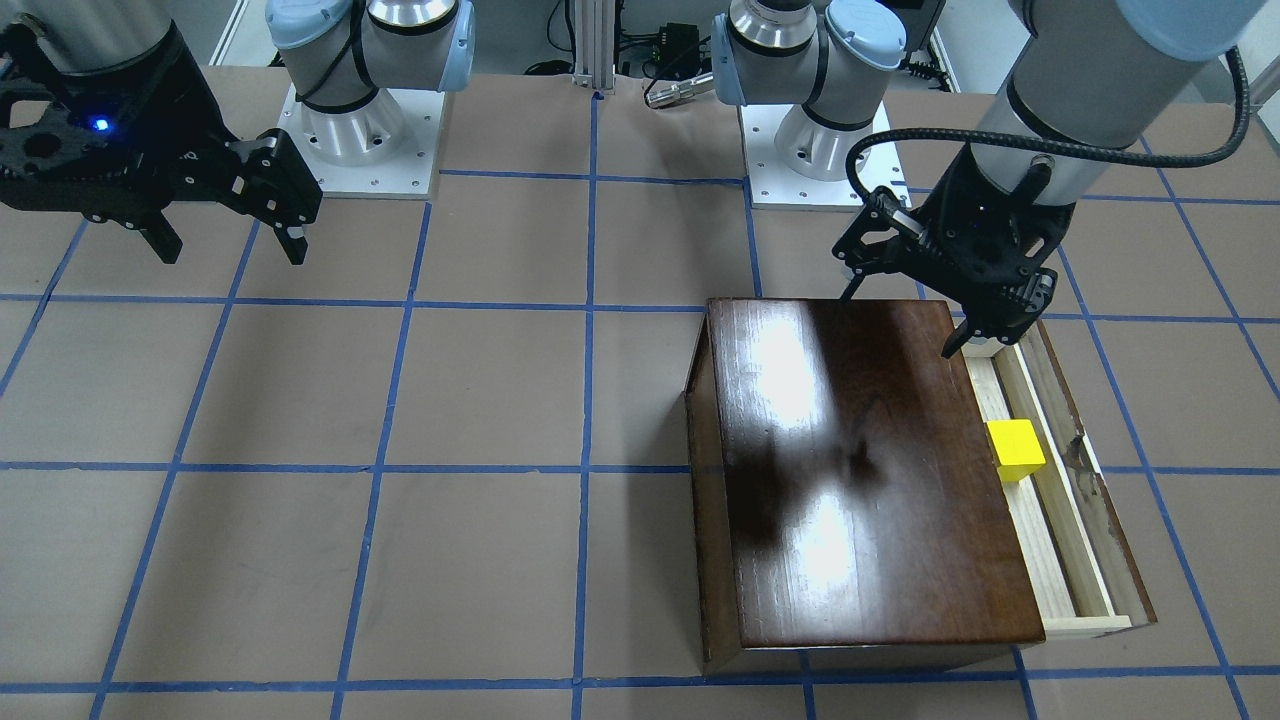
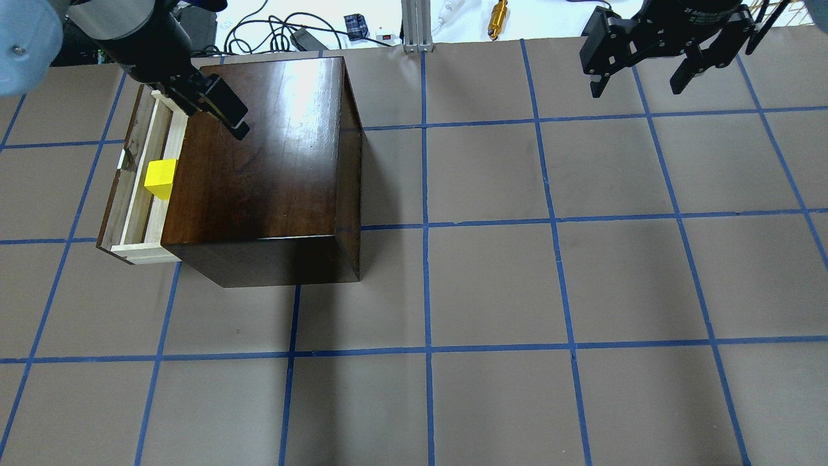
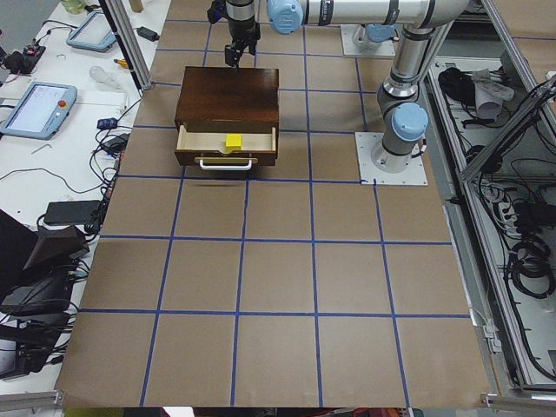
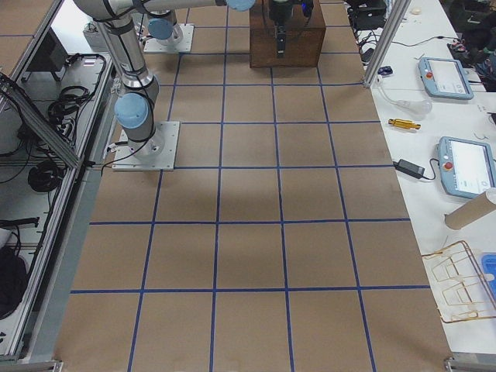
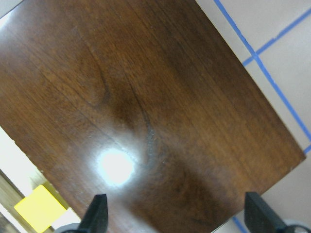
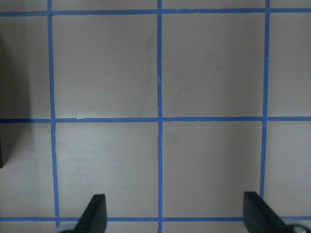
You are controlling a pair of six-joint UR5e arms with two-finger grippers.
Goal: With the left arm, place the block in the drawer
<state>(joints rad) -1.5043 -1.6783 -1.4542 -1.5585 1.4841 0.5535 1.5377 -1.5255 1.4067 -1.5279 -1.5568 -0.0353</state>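
Note:
The yellow block (image 1: pixel 1015 448) (image 2: pixel 161 178) (image 5: pixel 40 208) lies inside the pulled-out drawer (image 1: pixel 1060 540) (image 2: pixel 139 194) of the dark-brown wooden box (image 1: pixel 850 450) (image 2: pixel 259 162), about halfway along the tray. My left gripper (image 1: pixel 900 320) (image 2: pixel 210 107) (image 5: pixel 177 216) hangs open and holds nothing. It is above the box's top, near the corner by the drawer's robot-side end, well apart from the block. Far across the table, my right gripper (image 1: pixel 232 250) (image 2: pixel 637 87) (image 6: pixel 175 216) hovers open and empty over bare brown surface with blue tape lines.
Both arm bases (image 1: pixel 360 130) (image 1: pixel 810 130) stand on white plates at the robot's edge of the table. A gold-coloured tool (image 2: pixel 498 10) and cables lie beyond the far edge. Teach pendants (image 3: pixel 35 104) rest on the side bench.

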